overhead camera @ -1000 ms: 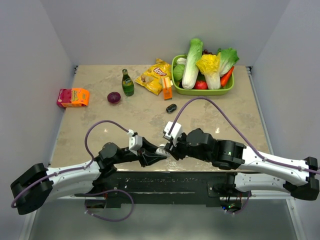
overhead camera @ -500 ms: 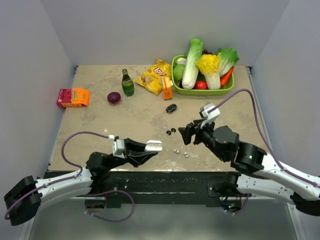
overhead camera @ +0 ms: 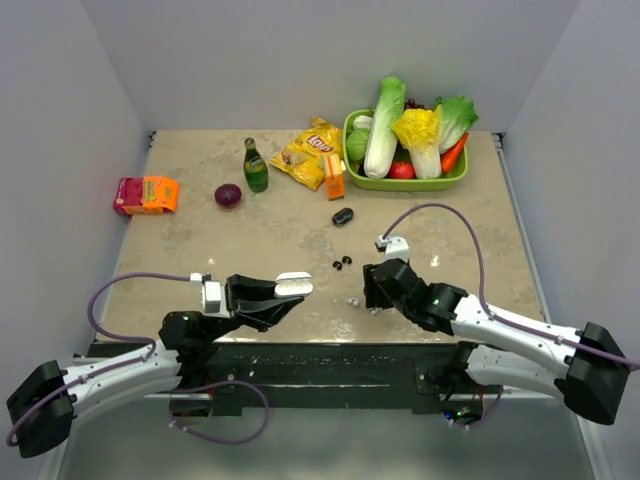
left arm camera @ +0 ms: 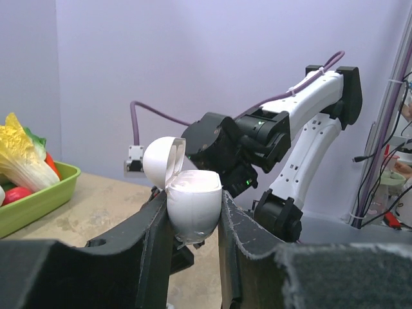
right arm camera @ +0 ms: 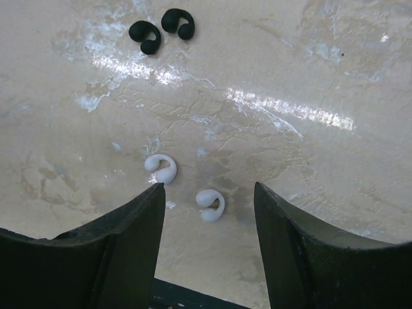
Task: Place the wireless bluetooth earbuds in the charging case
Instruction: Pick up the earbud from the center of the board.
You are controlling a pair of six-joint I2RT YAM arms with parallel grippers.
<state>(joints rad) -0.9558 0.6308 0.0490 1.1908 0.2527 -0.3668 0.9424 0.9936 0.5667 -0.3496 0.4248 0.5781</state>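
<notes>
My left gripper (overhead camera: 290,292) is shut on the open white charging case (overhead camera: 294,284) and holds it above the table's front, lid up. In the left wrist view the case (left arm camera: 193,207) sits upright between the fingers. My right gripper (overhead camera: 368,291) is open and empty, low over the table. In the right wrist view (right arm camera: 207,189) one white earbud (right arm camera: 212,205) lies between its fingertips and the other white earbud (right arm camera: 162,168) lies by the left fingertip. Two black earbuds (right arm camera: 146,36) (right arm camera: 178,23) lie farther off; they also show in the top view (overhead camera: 342,263).
A black charging case (overhead camera: 343,215) lies mid-table. At the back stand a green bin (overhead camera: 352,168) of vegetables, a chip bag (overhead camera: 310,152), a green bottle (overhead camera: 255,166), a red onion (overhead camera: 228,195) and an orange-pink box (overhead camera: 146,194).
The two grippers have parted from their meeting at the front centre. The left has drawn back left with the case. The right has swung right, then come down over the white earbuds.
</notes>
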